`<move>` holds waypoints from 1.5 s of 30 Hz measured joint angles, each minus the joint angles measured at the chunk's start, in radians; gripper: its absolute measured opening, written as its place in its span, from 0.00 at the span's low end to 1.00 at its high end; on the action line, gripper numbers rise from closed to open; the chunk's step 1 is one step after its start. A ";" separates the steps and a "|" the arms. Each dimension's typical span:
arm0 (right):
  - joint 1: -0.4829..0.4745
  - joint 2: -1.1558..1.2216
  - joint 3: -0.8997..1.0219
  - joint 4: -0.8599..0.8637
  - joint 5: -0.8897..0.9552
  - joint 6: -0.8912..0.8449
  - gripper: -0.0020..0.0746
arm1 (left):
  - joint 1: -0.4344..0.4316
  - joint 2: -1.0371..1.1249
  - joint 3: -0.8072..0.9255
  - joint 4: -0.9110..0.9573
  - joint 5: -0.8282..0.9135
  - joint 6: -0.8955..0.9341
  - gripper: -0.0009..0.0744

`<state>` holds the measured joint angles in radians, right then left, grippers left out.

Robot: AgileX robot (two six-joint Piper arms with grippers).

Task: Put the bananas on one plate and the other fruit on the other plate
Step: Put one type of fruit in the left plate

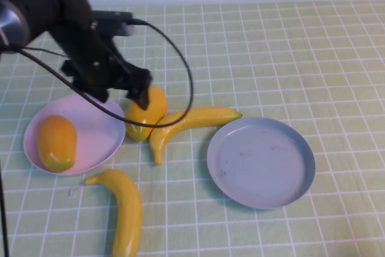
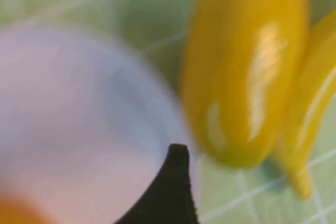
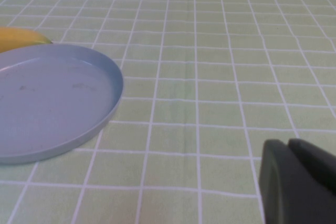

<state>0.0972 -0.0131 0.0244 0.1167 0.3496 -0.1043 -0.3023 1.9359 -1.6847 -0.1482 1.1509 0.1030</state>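
One of four sorted: a mango-like fruit (image 1: 57,142) lies on the pink plate (image 1: 96,126).
Second mango fruit (image 1: 146,111): on the cloth just beside the pink plate's rim, touching a banana (image 1: 189,123).
Other banana (image 1: 123,206): on the cloth, near that plate.
Grey-blue plate (image 1: 261,162): bare, both bananas still to go.
Left gripper (image 1: 123,91): fingers spread wide, low over the second mango, holding nothing.
Right gripper (image 3: 296,179): fingers pressed together, parked beside the grey-blue plate.
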 joint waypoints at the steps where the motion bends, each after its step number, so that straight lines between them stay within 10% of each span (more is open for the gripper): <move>1: 0.000 0.000 0.000 0.000 0.000 0.000 0.00 | -0.024 0.000 0.000 -0.002 -0.032 0.022 0.89; 39: 0.000 0.000 0.000 0.000 0.000 0.000 0.00 | -0.105 0.189 -0.008 0.175 -0.283 0.052 0.89; 45: 0.000 0.000 0.000 0.000 0.000 0.000 0.00 | -0.105 0.202 -0.013 0.156 -0.279 0.050 0.73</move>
<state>0.0972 -0.0131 0.0244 0.1167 0.3496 -0.1043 -0.4070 2.1376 -1.6980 0.0076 0.8714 0.1528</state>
